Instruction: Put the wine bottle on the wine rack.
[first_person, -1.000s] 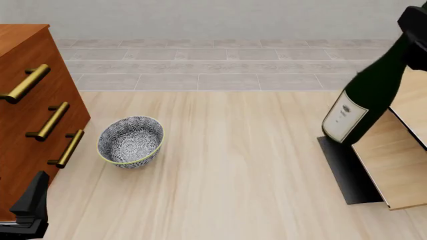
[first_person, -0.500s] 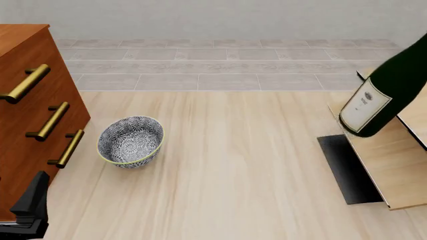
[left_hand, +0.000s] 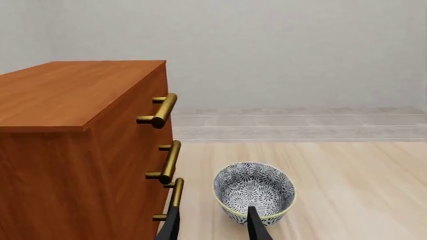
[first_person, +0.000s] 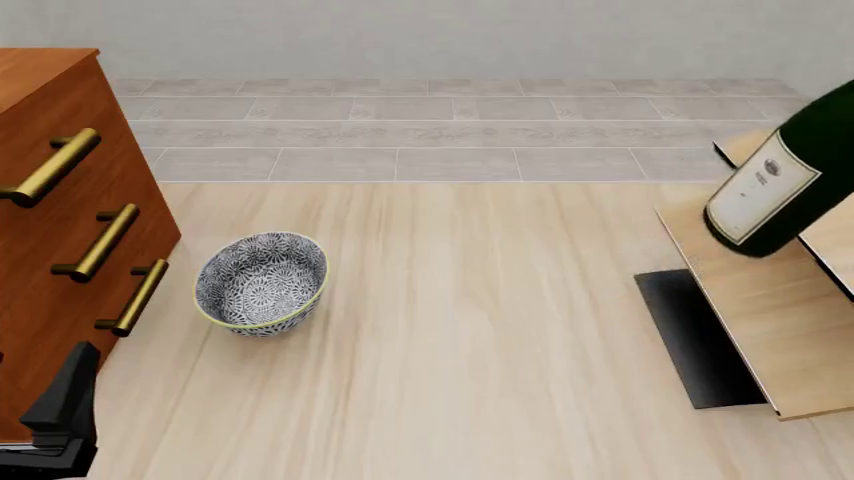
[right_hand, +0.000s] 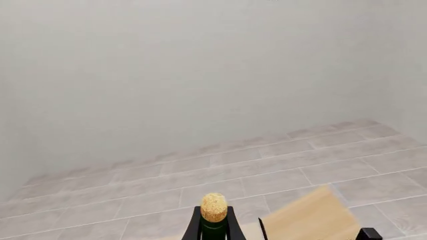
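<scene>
Pale wood tabletop (first_person: 481, 330), grey tiles beyond. At the right edge the wine bottle (first_person: 787, 180) hangs tilted over the wine rack (first_person: 781, 330), base low above its slanted panel; contact is hard to judge. Right gripper (right_hand: 213, 230) pinches the corked neck. Left gripper (left_hand: 212, 227) sits idle, fingers slightly parted, holding nothing, near the bowl (first_person: 262, 283) and cabinet (first_person: 54, 230).

No legible text appears in any of my views. The white label (first_person: 762, 189) on the wine bottle (first_person: 790, 176) carries only a small dark mark, too small for me to read.
</scene>
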